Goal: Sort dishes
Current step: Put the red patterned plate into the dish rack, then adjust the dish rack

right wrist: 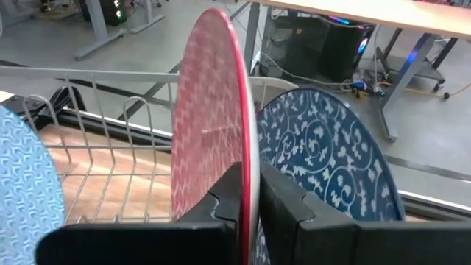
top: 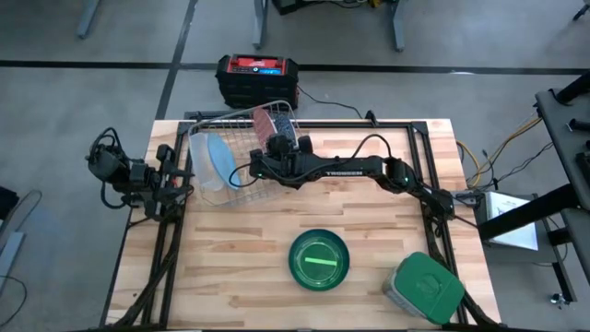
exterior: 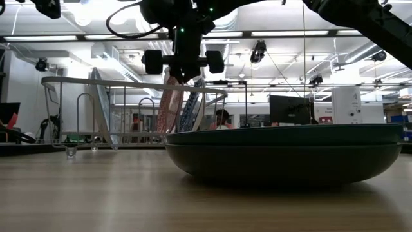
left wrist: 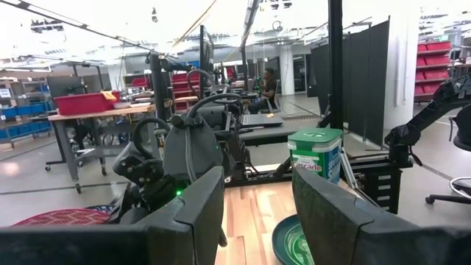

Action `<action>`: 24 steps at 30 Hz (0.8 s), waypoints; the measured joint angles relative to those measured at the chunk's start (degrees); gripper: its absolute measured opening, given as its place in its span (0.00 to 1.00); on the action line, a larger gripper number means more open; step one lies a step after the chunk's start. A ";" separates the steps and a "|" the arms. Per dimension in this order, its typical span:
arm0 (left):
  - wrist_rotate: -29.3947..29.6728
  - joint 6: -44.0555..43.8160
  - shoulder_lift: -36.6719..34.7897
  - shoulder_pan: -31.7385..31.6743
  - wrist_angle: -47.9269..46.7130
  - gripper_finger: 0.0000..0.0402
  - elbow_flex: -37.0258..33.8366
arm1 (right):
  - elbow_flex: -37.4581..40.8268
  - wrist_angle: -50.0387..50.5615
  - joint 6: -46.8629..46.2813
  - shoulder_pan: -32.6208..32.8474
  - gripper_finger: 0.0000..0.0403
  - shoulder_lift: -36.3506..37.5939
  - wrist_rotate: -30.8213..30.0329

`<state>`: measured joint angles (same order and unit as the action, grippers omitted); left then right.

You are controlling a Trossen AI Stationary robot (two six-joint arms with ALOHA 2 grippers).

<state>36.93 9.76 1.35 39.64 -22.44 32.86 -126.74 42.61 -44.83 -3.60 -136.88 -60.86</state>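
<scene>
A wire rack [top: 235,161] stands at the table's far left-centre. In it a light blue plate [top: 217,161], a reddish plate [right wrist: 210,118] and a dark blue patterned plate [right wrist: 327,158] stand on edge. My right gripper [right wrist: 249,184] reaches over the rack [top: 277,148] and is shut on the reddish plate. A dark green bowl [top: 319,258] with a lime green inside sits on the table near the front. My left gripper [left wrist: 257,213] is open and empty at the table's left edge [top: 180,180]. My right gripper pinches the reddish plate's rim [right wrist: 249,165] between its two fingers, one finger on each face. It reaches in nearly level from the front onto the plate's near edge [exterior: 182,78]. The plate stands upright inside the rack. Whether its lower edge rests on the wires is hidden.
A square grey container with a green lid [top: 424,288] sits at the near right corner. It shows as a tub of Cascade detergent in the left wrist view. A red and black box [top: 258,78] stands on the floor behind the table. Bare wood lies between rack and bowl.
</scene>
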 joint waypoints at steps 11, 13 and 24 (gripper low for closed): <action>0.00 -0.02 0.02 0.02 -0.02 0.38 0.00 | 0.28 0.28 0.22 0.08 0.28 -0.24 0.58; 0.00 -0.03 0.02 0.00 -0.02 0.38 0.00 | 0.28 0.33 1.06 0.39 0.32 -0.24 0.48; 0.00 -1.91 0.09 0.01 0.08 0.38 -1.22 | -3.85 0.91 8.74 2.28 0.47 0.13 -0.11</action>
<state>36.93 7.84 1.44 39.64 -22.36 31.64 -130.59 43.52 -36.09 -1.31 -136.75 -60.97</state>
